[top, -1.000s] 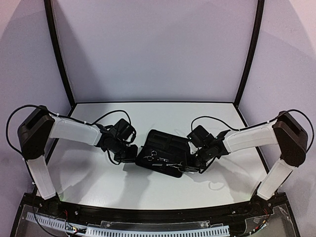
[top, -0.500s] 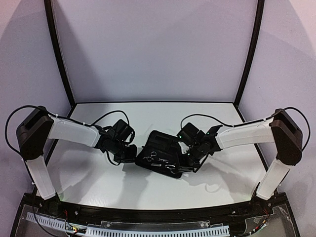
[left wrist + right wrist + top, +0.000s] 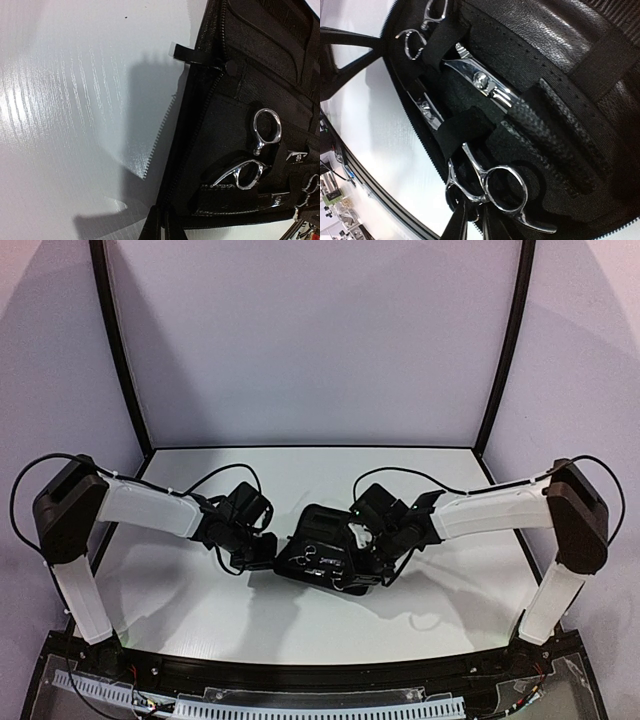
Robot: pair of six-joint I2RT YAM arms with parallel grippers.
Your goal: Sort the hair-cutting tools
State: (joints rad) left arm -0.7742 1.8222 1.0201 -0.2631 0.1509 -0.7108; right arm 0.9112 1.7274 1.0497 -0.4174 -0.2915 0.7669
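The scissors (image 3: 475,162) lie under a strap in the open black case (image 3: 318,522), just in front of the right gripper (image 3: 474,220), with the rings near its tips and the blades pointing away. Its tips sit close together with a small gap right at a ring, and I cannot tell if they squeeze it. The left gripper (image 3: 161,226) is pressed together at the case's left edge.

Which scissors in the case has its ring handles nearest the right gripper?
The lower scissors in the right wrist view, its rings just ahead of the right gripper. The other scissors has its rings at the far end of the zip case.
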